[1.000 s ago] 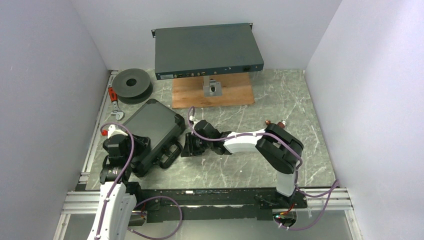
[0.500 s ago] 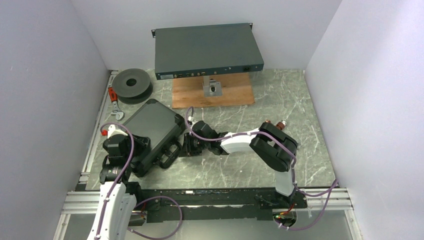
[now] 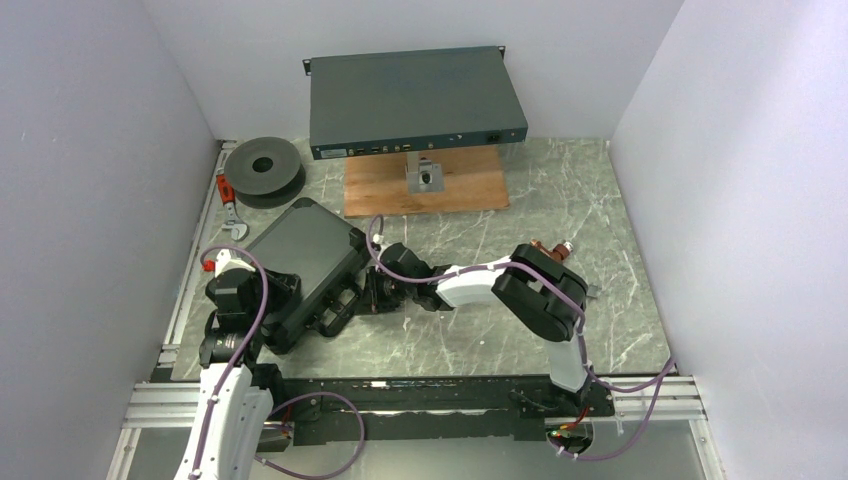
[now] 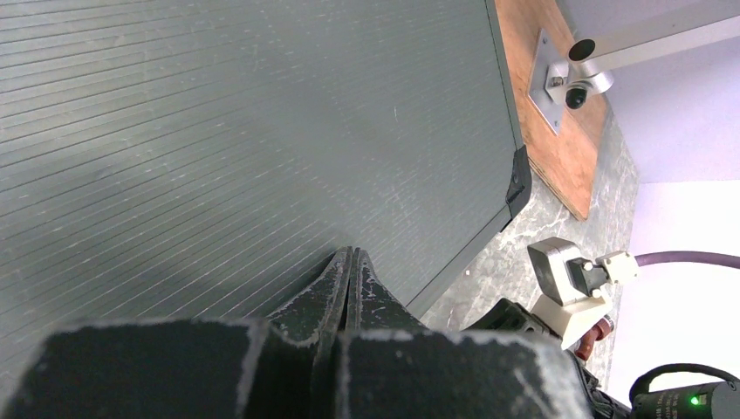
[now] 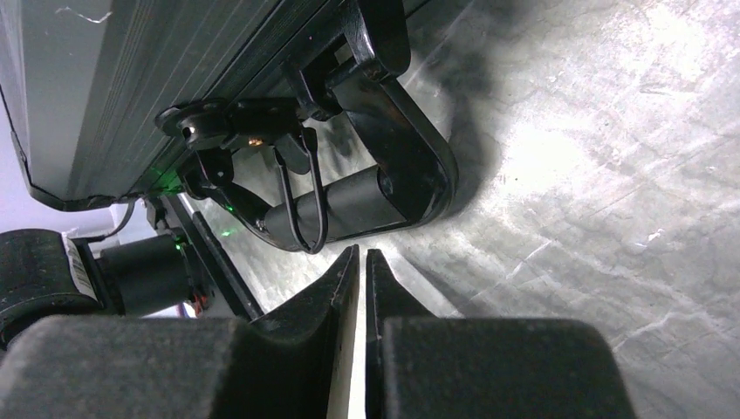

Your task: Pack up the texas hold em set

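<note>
The poker set's dark ribbed case lies closed on the table at the left. Its handle sticks out on the right side. My left gripper is shut and empty, its tips resting on the case lid near the near corner. My right gripper is shut and empty, low over the table just right of the handle. In the right wrist view its tips sit just short of the handle's bar, below a latch on the case's side.
A grey network switch sits over a wooden board at the back, with a small metal mount under it. A black spool and a red-handled tool lie at the back left. Walls close both sides.
My right gripper has slid left across the table, closer to the case's handle. The left arm and the case have not moved.
</note>
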Robot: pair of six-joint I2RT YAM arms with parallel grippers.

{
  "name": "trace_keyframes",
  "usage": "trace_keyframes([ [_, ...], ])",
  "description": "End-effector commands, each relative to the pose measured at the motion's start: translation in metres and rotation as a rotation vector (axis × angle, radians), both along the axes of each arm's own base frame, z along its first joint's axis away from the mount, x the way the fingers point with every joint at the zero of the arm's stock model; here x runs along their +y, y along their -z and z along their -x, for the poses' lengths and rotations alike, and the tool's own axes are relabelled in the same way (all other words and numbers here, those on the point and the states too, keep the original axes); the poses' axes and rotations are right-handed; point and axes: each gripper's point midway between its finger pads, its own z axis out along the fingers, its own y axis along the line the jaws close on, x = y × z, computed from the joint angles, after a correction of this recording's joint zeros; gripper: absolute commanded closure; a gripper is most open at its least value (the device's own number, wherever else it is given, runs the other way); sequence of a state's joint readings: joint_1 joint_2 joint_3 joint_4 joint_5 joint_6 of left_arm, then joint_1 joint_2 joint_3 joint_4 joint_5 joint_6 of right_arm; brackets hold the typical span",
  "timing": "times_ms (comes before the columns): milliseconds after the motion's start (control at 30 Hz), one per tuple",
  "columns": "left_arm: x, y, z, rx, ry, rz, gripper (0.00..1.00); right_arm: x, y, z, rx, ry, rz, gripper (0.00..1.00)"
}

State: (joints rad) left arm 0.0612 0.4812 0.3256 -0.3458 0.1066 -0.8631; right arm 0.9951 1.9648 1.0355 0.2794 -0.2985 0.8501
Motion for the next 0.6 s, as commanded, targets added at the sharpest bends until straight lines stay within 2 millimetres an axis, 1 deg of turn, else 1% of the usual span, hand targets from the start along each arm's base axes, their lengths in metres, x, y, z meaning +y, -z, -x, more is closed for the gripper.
trace_keyframes([
  [0, 0.0025, 0.0613, 0.0414, 0.268, -0.011, -0.016, 1.0, 0.0186, -0.0179, -0.005, -0.029, -0.012, -0.069, 0.93],
  [100, 0.0022, 0.061, 0.0414, 0.266, -0.009, -0.015, 1.0, 0.0203, -0.0156, -0.0057, -0.025, -0.013, -0.067, 1.0],
  [300, 0.0023, 0.0608, 0.0415, 0.265, -0.008, -0.017, 1.0, 0.0239, -0.0138, -0.0044, -0.017, -0.02, -0.07, 1.0],
  [567, 0.0025, 0.0623, 0.0419, 0.265, -0.01, -0.016, 1.0, 0.0282, -0.0189, -0.003, -0.016, -0.029, -0.083, 1.0],
])
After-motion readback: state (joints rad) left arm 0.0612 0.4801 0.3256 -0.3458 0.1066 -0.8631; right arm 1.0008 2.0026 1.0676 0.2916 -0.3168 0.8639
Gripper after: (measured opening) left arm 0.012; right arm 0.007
